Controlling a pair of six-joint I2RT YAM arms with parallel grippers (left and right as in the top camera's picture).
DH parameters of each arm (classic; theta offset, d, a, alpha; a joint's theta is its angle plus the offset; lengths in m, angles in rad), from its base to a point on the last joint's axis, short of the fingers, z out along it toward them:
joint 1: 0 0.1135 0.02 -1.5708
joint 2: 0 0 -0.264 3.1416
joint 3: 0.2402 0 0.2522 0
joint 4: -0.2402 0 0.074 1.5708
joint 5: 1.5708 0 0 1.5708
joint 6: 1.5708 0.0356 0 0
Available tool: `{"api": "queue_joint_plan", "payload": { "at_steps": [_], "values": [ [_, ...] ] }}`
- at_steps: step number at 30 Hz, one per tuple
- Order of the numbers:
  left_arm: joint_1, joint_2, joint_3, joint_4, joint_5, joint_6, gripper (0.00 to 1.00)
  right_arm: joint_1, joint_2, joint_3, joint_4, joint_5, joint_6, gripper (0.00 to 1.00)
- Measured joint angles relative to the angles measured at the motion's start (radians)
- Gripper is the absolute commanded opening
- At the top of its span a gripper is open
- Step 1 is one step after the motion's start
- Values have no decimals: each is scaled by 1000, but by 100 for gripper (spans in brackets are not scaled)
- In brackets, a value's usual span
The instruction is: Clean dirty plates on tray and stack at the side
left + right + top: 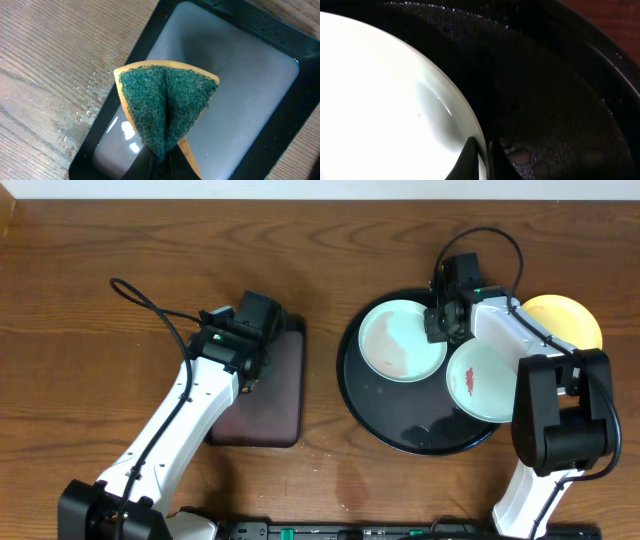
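Observation:
Two pale mint-blue plates lie on the round black tray (380, 420): one at the upper left (400, 340) with a faint reddish smear, one at the right (482, 380) with a small red smear. A pale yellow plate (570, 320) lies on the wood beside the tray at the far right. My right gripper (440, 323) is shut on the rim of the upper-left mint plate (385, 100), one finger inside and one outside (482, 155). My left gripper (160, 162) is shut on a folded green-and-yellow sponge (165, 105) above the rectangular tray.
A small rectangular black tray (268, 395) holding milky water (235, 85) stands left of the round tray. Water drops lie on the wood (82, 107) beside it. The round tray's floor is wet (560, 125).

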Motion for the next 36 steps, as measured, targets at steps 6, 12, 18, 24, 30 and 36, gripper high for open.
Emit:
{"api": "queue_joint_plan", "payload": {
  "at_steps": [6, 12, 18, 24, 30, 36],
  "values": [
    [0, 0, 0, 0, 0, 0, 8, 7, -3, 33, -67, 8, -7, 1],
    [0, 0, 0, 0, 0, 0, 8, 60, -105, 96, -148, 118, -27, 1],
    [0, 0, 0, 1, 1, 0, 8, 166, -298, 136, -183, 323, -101, 1],
    [0, 0, 0, 1, 1, 0, 8, 264, -340, 142, -190, 514, -190, 1],
    [0, 0, 0, 1, 1, 0, 8, 364, -338, 142, -176, 668, -305, 1],
    [0, 0, -8, 5, 1, 0, 8, 454, -338, 142, -168, 843, -394, 1]
  ]
}}
